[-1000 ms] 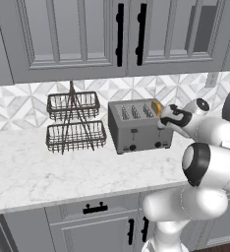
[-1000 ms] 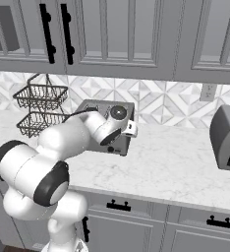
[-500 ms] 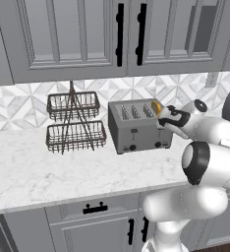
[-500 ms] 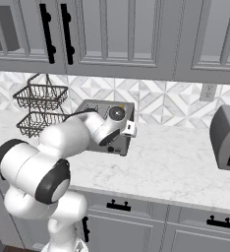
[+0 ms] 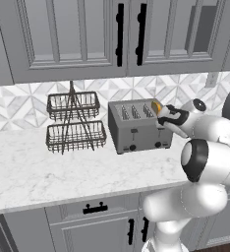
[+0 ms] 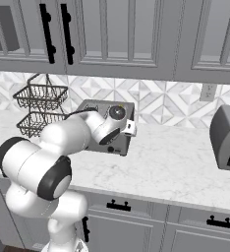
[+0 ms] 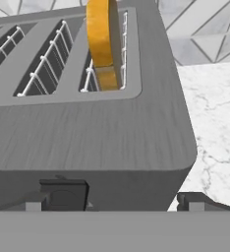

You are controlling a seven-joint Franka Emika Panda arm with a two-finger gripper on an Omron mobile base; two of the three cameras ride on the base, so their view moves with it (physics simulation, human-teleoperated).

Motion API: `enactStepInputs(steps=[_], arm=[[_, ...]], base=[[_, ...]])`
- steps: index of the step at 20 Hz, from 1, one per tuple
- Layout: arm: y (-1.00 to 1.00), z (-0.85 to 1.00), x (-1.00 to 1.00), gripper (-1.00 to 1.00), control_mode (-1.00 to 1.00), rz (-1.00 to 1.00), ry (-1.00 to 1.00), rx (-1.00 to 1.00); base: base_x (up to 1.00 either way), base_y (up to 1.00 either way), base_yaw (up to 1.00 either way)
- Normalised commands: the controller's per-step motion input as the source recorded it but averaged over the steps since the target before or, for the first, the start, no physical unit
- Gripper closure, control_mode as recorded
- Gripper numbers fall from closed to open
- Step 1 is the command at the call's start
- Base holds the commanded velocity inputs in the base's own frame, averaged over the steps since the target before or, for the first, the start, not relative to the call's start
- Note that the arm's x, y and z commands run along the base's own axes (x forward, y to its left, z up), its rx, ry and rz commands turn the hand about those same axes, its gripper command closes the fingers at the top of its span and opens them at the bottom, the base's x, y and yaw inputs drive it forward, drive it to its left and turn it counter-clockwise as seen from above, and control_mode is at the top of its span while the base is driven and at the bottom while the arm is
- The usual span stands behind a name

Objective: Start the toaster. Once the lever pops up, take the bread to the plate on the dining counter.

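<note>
A: Start with the big things; what stands on the marble worktop (image 5: 48, 172)?

B: The toaster (image 5: 136, 129), boxy and grey, sits near the tiled back wall under the grey upper cabinets (image 5: 63, 39); a two-tier wire basket rack (image 5: 73, 123) stands just beside it to its left; in the right base view a grey appliance (image 6: 227, 138) sits well apart at the far right of the same worktop.

A: And the arm?

B: It reaches to the toaster's right front corner; the gripper (image 7: 112, 199) is high at the toaster's front top edge, looking down over its top.

A: Spread or pinching?

B: Spread; in the hand view one fingertip (image 7: 63, 194) lies close by a black lever on the front, the other (image 7: 200, 201) is off past the toaster's right corner over the marble; nothing is held between them; whether a tip touches the lever I cannot tell.

A: Where is the bread (image 7: 104, 42)?

B: Upright in the rightmost slot, its golden-brown crust edge standing above the toaster's top; it also shows in the left base view as a small golden shape (image 5: 156, 107) at the toaster's right end, just beside the hand.
</note>
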Motion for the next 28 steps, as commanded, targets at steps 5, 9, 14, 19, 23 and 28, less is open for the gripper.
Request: enactStepInputs(steps=[5, 9, 14, 19, 23, 28], arm=[[0.00, -0.09, 0.00, -1.00, -1.00, 0.00, 0.00, 0.00], [0.00, -0.12, 0.00, -1.00, -1.00, 0.00, 0.00, 0.00], [0.00, -0.15, 0.00, -1.00, -1.00, 0.00, 0.00, 0.00], [0.00, -0.18, 0.00, -1.00, -1.00, 0.00, 0.00, 0.00], [0.00, -0.17, 0.00, -1.00, -1.00, 0.00, 0.00, 0.00], [0.00, -0.14, 0.00, -1.00, -1.00, 0.00, 0.00, 0.00]], base=[[0.00, 0.00, 0.00], [0.00, 0.00, 0.00], [0.00, 0.00, 0.00], [0.00, 0.00, 0.00], [0.00, 0.00, 0.00], [0.00, 0.00, 0.00]])
